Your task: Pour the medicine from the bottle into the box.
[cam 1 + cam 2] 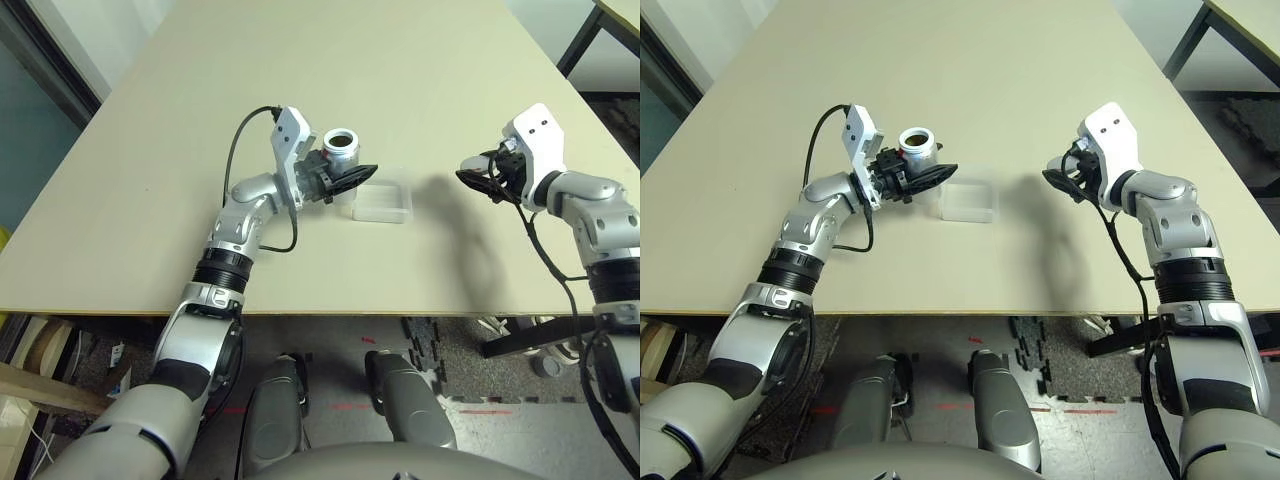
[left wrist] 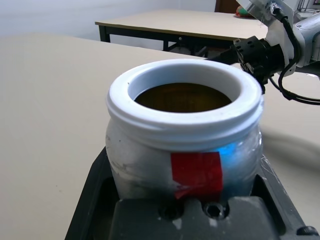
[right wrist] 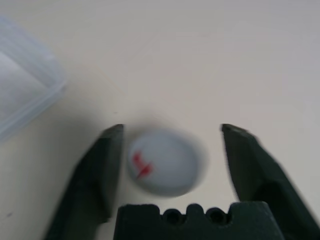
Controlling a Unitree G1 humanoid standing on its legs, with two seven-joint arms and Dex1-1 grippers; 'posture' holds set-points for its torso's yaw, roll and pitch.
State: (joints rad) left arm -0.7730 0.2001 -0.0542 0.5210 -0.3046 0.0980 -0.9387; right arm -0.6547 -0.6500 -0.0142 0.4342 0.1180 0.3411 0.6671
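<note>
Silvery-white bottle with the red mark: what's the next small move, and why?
Probably move the silvery-white bottle with the red mark a little away from the clear frosted plastic box. The left gripper holds it upright and uncapped beside the box; the round grey cap lies between the right gripper's open fingers.

We find no readable words or numbers. The bottle [image 2: 185,150] carries a blank red patch, and the grey cap [image 3: 165,161] between the right claw's fingers shows a blurred, perhaps arrow-like, red mark.

A beige table [image 1: 300,80] is seen; beyond it, a second table [image 2: 175,22] on dark legs.
</note>
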